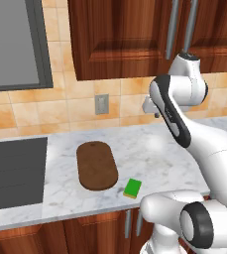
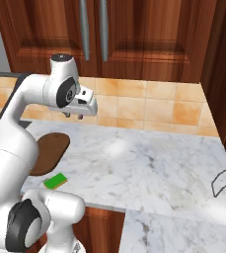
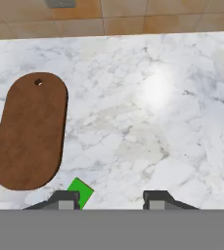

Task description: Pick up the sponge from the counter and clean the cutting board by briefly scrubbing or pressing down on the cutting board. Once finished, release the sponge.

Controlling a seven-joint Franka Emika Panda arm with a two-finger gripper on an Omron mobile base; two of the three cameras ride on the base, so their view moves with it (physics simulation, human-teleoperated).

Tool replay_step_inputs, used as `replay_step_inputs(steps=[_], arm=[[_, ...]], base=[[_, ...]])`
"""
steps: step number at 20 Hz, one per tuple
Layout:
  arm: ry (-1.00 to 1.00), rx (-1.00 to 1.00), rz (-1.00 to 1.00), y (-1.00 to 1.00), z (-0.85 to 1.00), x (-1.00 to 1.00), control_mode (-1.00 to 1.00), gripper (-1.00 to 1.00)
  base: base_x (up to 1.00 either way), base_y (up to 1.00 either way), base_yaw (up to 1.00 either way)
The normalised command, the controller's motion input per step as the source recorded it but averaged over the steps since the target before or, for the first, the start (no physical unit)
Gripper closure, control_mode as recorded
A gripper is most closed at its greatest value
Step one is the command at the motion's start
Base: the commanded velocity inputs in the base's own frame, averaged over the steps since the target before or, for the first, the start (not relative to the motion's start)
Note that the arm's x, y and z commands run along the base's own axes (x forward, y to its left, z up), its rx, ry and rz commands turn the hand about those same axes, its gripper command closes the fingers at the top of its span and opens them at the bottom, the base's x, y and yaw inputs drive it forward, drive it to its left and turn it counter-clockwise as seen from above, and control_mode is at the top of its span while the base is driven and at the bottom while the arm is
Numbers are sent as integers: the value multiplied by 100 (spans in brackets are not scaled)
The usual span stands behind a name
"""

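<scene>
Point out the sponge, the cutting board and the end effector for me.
sponge [image 1: 133, 188], left base view, middle of its green top.
cutting board [image 3: 30, 132], hand view, centre of the brown slab.
end effector [image 3: 111, 199], hand view, midway between the two fingertips, jaws apart.

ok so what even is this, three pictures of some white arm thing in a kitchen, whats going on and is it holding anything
It is a simulated kitchen with a white robot arm on a driving base. Two pictures come from cameras on that base, behind the arm to its left and right. The third comes from a camera on the hand, looking down past the gripper. On the marble counter lie a dark brown cutting board and, beside its near end, a small green sponge, which is not on the board. A dark cooktop sits to the left. The gripper hangs above the counter with its jaws apart and holds nothing.
</scene>
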Motion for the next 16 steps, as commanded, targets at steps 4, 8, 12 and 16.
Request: replay_step_inputs(steps=[4, 8, 12, 16], arm=[[1, 2, -2, -4, -12, -36, -100, -100], [24, -4, -7, 45, -82, -34, -100, -100], [51, -18, -28, 85, -100, 0, -100, -100], [59, 4, -20, 22, -98, 0, -100, -100]], base=[[0, 0, 0], [0, 0, 0], [0, 0, 0], [0, 0, 0]])
